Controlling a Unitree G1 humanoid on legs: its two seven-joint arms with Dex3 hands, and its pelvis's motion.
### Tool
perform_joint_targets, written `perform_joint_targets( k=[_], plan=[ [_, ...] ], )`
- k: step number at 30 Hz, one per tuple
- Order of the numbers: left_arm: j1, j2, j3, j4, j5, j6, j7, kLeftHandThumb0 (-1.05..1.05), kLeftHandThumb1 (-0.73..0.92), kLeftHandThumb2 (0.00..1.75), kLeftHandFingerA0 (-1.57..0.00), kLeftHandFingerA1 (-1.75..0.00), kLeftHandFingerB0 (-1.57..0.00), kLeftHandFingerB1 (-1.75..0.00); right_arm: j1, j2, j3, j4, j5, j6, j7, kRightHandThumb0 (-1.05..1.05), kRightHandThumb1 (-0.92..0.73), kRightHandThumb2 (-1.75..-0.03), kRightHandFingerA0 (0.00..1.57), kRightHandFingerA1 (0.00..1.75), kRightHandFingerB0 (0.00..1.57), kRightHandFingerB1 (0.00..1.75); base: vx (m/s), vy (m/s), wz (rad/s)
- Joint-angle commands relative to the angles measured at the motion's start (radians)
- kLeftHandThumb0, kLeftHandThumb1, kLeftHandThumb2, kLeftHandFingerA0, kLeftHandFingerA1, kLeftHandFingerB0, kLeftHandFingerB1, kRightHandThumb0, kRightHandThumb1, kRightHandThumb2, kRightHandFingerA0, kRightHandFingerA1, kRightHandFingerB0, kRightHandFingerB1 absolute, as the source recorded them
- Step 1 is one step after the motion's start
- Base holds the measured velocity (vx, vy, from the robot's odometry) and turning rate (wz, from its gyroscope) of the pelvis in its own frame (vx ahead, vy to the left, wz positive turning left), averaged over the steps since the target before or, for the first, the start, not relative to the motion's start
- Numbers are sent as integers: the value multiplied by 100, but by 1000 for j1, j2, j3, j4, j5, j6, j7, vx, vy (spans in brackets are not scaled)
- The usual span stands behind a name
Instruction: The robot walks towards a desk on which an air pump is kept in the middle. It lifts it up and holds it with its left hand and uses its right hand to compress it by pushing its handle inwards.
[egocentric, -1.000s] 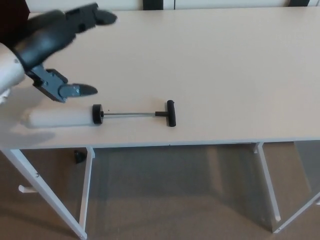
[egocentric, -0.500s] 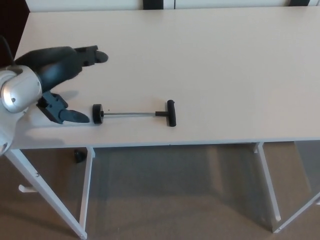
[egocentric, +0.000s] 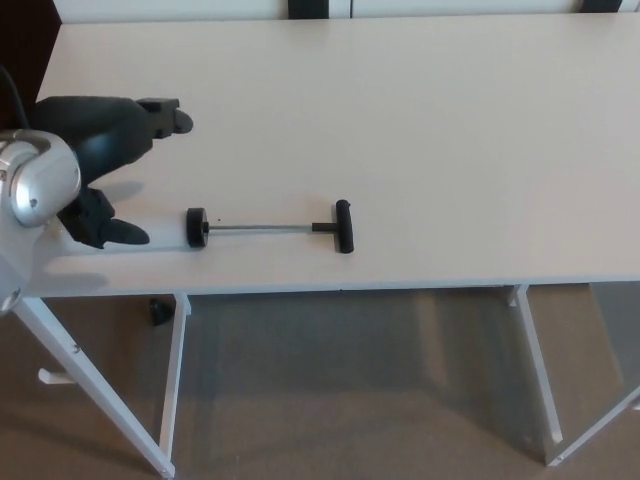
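Pump (egocentric: 200, 228) lies on its side near the front edge of the desk (egocentric: 420, 120), left of the middle, its length running left to right. Its pale barrel is mostly hidden under the left hand; what shows is the black end cap (egocentric: 195, 227), the thin rod (egocentric: 260, 229) drawn well out, and the black T-handle (egocentric: 343, 226) at the right end. The left hand (egocentric: 105, 175) sits over the barrel with its fingers apart, one finger (egocentric: 170, 115) reaching out above and the thumb (egocentric: 125, 233) low at the near side; it is spread and not yet closed on anything that I can see. The right hand does not show.

The step in hand looks like the grasp. To do it well, I would settle the fingers down either side of the barrel, back from the cap, and close firmly before lifting, since a round barrel may roll away on the smooth top. Lifting level should keep the rod from swinging, and holding the barrel with the handle pointing right would leave a clear line for the right hand to push it in
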Motion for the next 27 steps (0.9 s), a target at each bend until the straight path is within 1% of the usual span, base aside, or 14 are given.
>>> perform_joint_targets(
  k=[1,4,5,7,8,14,17,21,22,24,25,27],
  plan=[
    [10,-1,-6,50,99,4,-18,-51,32,69,-3,-40,-8,-31,-5,-21,3,10,-8,-8,-11,-45,-46,-77,71,59,54,54,0,0,0],
    [15,-9,-6,70,107,-10,-14,-51,32,68,-4,-40,-7,-30,-5,-18,4,5,-6,-5,-13,-44,-47,-77,72,60,54,54,0,0,0],
    [19,-11,-7,75,112,-16,-14,-52,32,68,-6,-40,-5,-30,-4,-16,4,2,-5,-5,-13,-39,-56,-56,80,47,59,42,0,0,0],
    [23,-14,-6,79,120,-21,-16,-52,32,68,-6,-40,-5,-30,-1,-15,5,0,-5,-5,-14,-39,-56,-56,80,47,59,42,0,0,0],
    [32,-20,-6,85,122,-25,-11,-29,29,85,0,-49,0,-48,-1,-14,6,1,-5,-9,-13,-38,-58,-57,79,48,60,42,0,0,0],
    [67,-41,-5,105,134,-37,3,-29,30,86,0,-48,0,-48,2,-15,8,-5,-6,-6,-16,-38,-57,-57,80,47,60,42,0,0,0],
    [88,-60,-11,137,164,-59,32,-31,27,85,0,-47,0,-47,0,-15,8,-2,-6,-5,-19,-38,-57,-57,81,47,61,42,0,0,0],
    [99,-81,-12,178,179,-83,64,-29,29,85,0,-48,0,-47,-3,-15,8,2,-7,-7,-23,-37,-57,-57,81,48,62,43,0,0,0],
    [110,-94,2,189,170,-97,94,-20,49,57,-14,-32,-13,-28,-4,-15,9,1,-7,-6,-22,-37,-57,-56,80,47,61,43,0,0,0],
    [124,-109,21,203,162,-113,130,-20,49,57,-14,-32,-13,-28,-6,-16,9,1,-7,-6,-22,-37,-57,-56,80,47,61,43,0,0,0],
    [129,-122,34,217,145,-124,141,-5,55,55,-12,-27,-12,-26,-5,-15,10,-3,-9,-5,-23,-38,-57,-57,80,47,62,43,0,0,0],
    [129,-122,34,217,145,-124,141,-5,55,55,-12,-27,-12,-26,-5,-15,10,-3,-9,-5,-23,-38,-57,-57,80,47,62,43,0,0,0]
  ],
)
